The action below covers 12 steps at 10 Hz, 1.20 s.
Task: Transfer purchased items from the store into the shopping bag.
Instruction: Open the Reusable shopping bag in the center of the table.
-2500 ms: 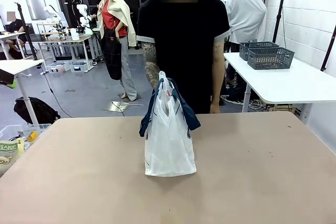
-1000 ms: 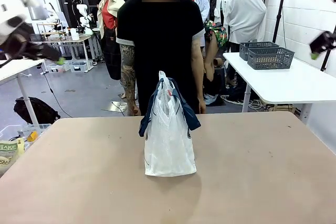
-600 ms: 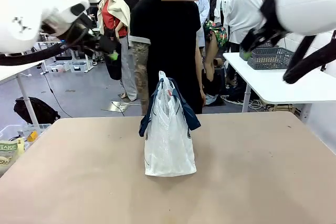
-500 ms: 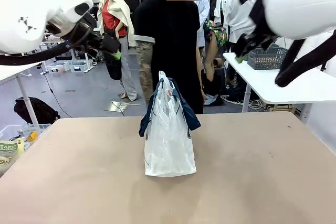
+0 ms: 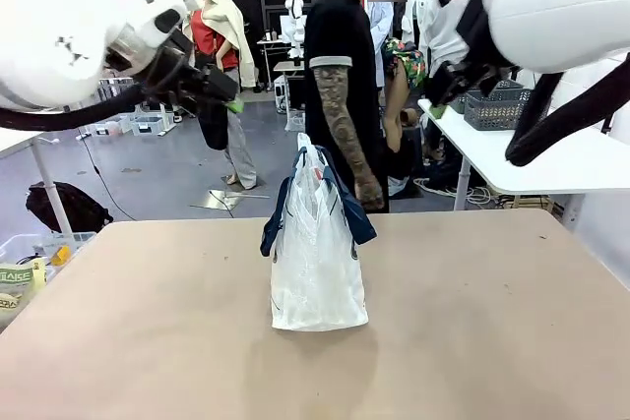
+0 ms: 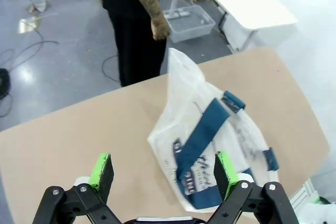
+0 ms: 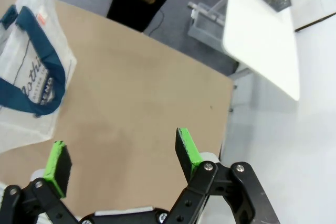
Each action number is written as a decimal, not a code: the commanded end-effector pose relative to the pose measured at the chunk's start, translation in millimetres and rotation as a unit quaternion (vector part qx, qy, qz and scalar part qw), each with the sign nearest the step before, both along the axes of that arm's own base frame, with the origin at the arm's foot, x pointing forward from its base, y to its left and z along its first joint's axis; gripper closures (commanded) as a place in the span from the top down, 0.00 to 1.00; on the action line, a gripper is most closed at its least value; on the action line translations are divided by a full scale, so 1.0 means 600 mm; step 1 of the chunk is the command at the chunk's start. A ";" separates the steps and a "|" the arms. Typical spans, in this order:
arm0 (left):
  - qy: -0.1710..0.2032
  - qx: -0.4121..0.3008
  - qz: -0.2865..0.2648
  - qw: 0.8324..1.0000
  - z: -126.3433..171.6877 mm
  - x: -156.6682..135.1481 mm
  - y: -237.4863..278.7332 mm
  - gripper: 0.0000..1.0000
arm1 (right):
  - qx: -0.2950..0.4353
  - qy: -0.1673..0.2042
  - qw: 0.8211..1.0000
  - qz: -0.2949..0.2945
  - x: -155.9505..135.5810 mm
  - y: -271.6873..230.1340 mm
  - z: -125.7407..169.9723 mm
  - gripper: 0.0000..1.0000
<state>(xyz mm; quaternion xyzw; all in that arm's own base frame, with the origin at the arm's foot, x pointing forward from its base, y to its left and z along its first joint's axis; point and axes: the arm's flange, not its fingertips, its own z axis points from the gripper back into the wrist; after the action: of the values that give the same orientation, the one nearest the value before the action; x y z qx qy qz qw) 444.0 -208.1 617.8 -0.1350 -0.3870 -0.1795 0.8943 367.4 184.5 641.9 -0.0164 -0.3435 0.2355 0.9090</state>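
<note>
Two claws hang high over the tabletop (image 5: 148, 322), both with jaws spread wide and nothing between the green pads. In the front view the left claw (image 5: 228, 101) is up and to the left of the shopping bag (image 5: 317, 243), and the right claw (image 5: 438, 105) is up and to its right; neither touches the bag.

The shopping bag stands upright near the middle of the tabletop, on its own. It is translucent white, and its dark navy handles are draped down over both sides. A small reddish tag shows near its top. Whether any purchased item lies inside cannot be told through the plastic.

From the left wrist, the left claw (image 6: 163, 169) looks down on the shopping bag (image 6: 210, 145), whose blue strap and dark print face the camera. The bare tabletop (image 6: 79, 135) spreads around it.

From the right wrist, the right claw (image 7: 122, 157) hangs over bare tabletop (image 7: 147, 93). The shopping bag (image 7: 26, 77) is off to one side, well apart from the pads.

One person (image 5: 345, 76) in a black T-shirt stands at the far edge of the tabletop, turned sideways. One arm hangs down, and the hand (image 5: 371, 196) is beyond the edge, apart from the bag. That hand (image 6: 160, 27) also shows from the left wrist.

On a white side table (image 5: 551, 159) to the right sits a grey slotted basket (image 5: 507, 105), partly behind the right arm.
</note>
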 end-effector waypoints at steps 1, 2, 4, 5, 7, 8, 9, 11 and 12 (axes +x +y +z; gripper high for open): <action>0.055 -0.021 -0.050 0.997 -0.002 0.052 -0.045 1.00 | 0.028 0.019 0.999 0.021 0.014 0.068 0.015 1.00; 0.093 -0.019 -0.057 0.994 -0.008 0.065 -0.078 1.00 | 0.067 0.049 0.997 0.003 0.025 0.098 0.018 1.00; 0.131 0.025 -0.055 0.990 -0.041 0.078 -0.116 1.00 | 0.056 0.067 0.996 0.010 0.049 0.169 0.008 1.00; 0.133 0.024 -0.061 0.989 -0.052 0.084 -0.116 1.00 | 0.052 0.069 0.996 0.017 0.065 0.184 0.004 1.00; 0.153 0.029 -0.061 0.986 -0.071 0.101 -0.121 1.00 | 0.073 0.111 0.990 0.041 0.108 0.218 -0.029 1.00; 0.165 0.030 -0.062 0.984 -0.079 0.116 -0.123 1.00 | 0.084 0.120 0.988 0.042 0.124 0.233 -0.043 1.00; 0.176 0.031 -0.063 0.982 -0.087 0.135 -0.127 1.00 | 0.092 0.126 0.987 0.039 0.138 0.236 -0.057 1.00; 0.189 0.029 -0.070 0.979 -0.092 0.150 -0.132 1.00 | 0.115 0.150 0.981 0.043 0.164 0.246 -0.084 1.00; 0.185 0.027 -0.074 0.980 -0.090 0.151 -0.133 1.00 | 0.125 0.148 0.981 0.029 0.177 0.245 -0.095 1.00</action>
<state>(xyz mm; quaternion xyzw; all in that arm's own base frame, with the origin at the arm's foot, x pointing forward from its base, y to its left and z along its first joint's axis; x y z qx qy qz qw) 530.0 -285.9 555.4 -0.1694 -0.2007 -0.2174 0.9401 466.1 334.1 583.8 0.1220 -0.2301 0.2264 0.9386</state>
